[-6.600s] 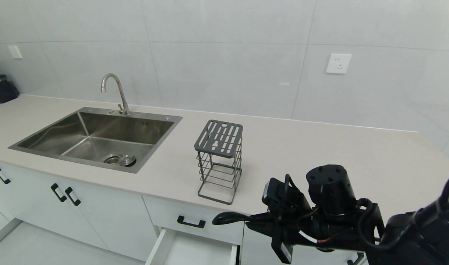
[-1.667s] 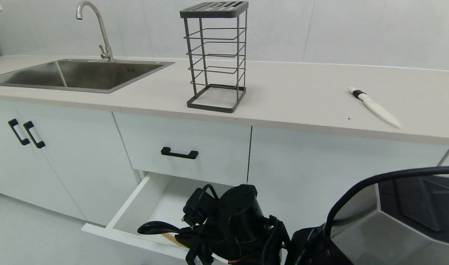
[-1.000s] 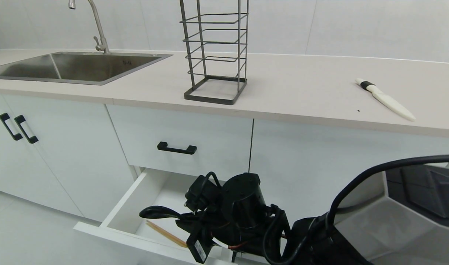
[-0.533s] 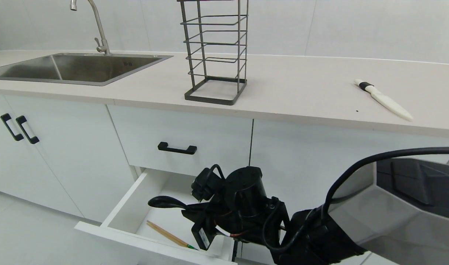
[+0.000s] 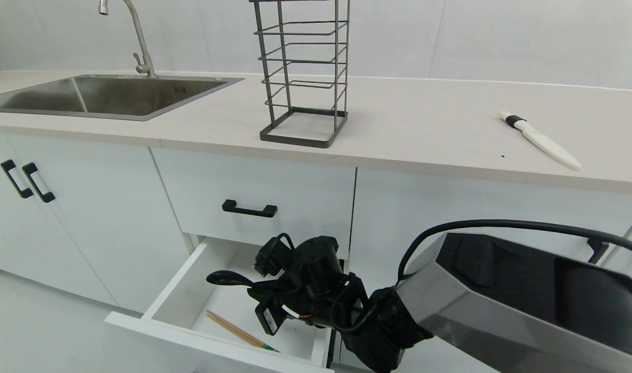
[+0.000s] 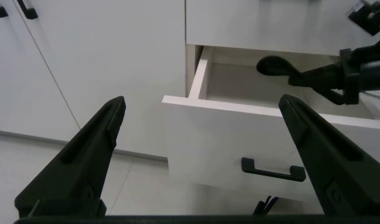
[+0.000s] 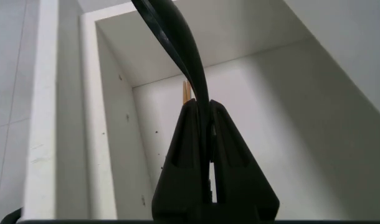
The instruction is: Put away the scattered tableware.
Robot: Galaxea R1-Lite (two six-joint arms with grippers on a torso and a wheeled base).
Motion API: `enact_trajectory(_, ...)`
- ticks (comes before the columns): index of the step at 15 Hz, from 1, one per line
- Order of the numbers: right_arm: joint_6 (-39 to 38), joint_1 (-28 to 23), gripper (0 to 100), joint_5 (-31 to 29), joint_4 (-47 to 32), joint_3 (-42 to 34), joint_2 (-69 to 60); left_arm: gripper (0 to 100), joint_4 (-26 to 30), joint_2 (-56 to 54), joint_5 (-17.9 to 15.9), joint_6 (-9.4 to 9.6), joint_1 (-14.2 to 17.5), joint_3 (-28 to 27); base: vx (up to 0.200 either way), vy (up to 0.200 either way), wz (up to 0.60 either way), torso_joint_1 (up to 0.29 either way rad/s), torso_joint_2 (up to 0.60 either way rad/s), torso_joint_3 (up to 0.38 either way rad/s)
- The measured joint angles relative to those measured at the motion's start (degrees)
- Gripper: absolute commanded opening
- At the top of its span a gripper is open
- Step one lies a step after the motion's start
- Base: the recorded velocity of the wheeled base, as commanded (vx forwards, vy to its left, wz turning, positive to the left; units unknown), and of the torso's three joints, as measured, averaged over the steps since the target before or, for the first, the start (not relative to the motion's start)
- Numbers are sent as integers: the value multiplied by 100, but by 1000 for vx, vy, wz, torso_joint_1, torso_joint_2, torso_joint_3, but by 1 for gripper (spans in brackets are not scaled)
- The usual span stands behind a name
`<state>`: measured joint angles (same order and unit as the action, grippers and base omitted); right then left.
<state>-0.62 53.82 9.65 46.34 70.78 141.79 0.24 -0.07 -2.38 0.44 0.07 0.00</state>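
From where I stand the job looks partly done. A pair of wooden chopsticks (image 5: 237, 331) already lies on the floor of the open drawer (image 5: 212, 341), near its front wall. The right claw (image 7: 202, 112) hangs over that same drawer, its fingers pressed tight on the handle of a black spoon (image 5: 224, 278). The spoon's bowl juts out past the claw, in the air above the drawer and clear of the bottom. So the spoon is not yet put away, though I'd say it only needs lowering and letting go.

The left claw (image 6: 202, 106) sits low, outside the drawer's front, with its fingers spread wide and nothing between them.

What is left, by my reckoning, is the white knife (image 5: 539, 140) with the dark band on its handle. It lies flat on the bench (image 5: 425, 129) far to the right, well apart from everything else.

As for other containers, the chopsticks are all I can make out inside the drawer, though the arm hides part of it. A tall wire rack (image 5: 301, 77) stands on the bench directly above. The steel sink (image 5: 114, 96) lies off to the left, and I cannot see its bottom from this angle.
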Motion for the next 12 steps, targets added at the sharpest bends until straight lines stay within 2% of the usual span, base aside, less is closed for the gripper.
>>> enact_trajectory(12, 174, -33, 0, -156, -514, 1292, 1115, 100, 0, 0, 2, 0, 0, 0, 0, 0, 0, 0, 0, 0)
